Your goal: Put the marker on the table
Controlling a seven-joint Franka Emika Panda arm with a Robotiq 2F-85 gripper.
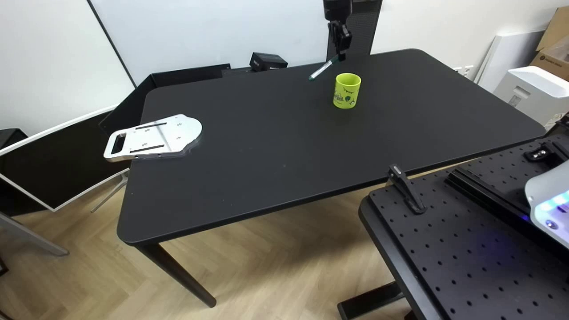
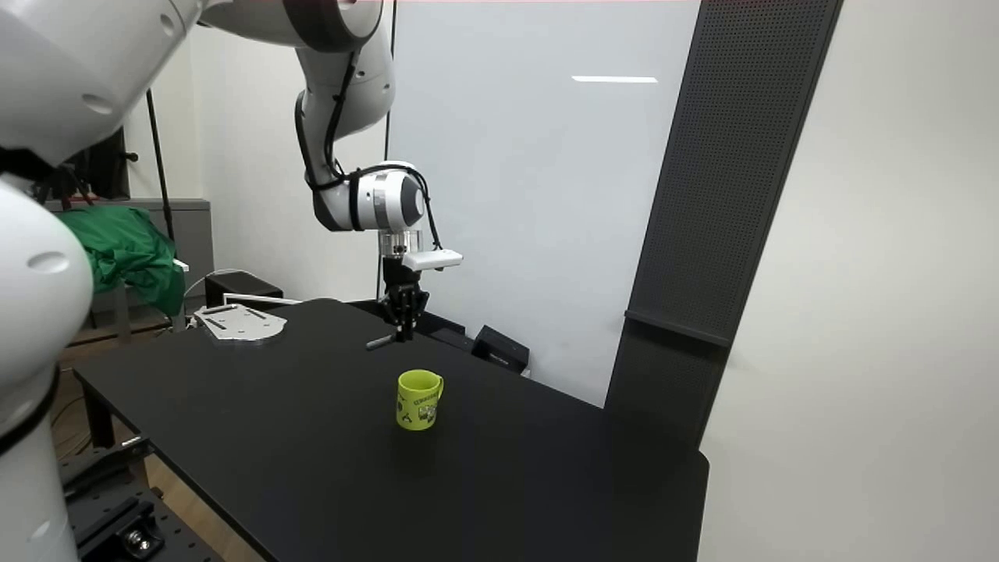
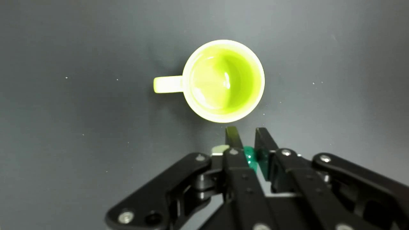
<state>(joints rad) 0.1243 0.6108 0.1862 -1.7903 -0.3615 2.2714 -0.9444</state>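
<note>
From here I see the claw [image 3: 247, 136] clamped on the marker [image 1: 323, 70] near one end, above the counter [image 1: 249, 151], the rest jutting away from the cup [image 3: 223, 81] below and beside the claw, likely so it lands clear.

Pale zigzag wood floor [image 1: 271, 289] lies at six o'clock in an exterior view; at nine o'clock a white-edged black panel [image 1: 58, 164] runs off the edge. In an exterior view, a glossy white board [image 2: 531, 179] rises at twelve o'clock, a strip of light [image 2: 614, 79] on it at one. A dark grey sheet [image 2: 726, 172] full of tiny holes stands at two, pale wall [image 2: 882, 281] at three, and, partly hidden, what may be a grey cabinet [image 2: 197, 242] at nine.
</note>
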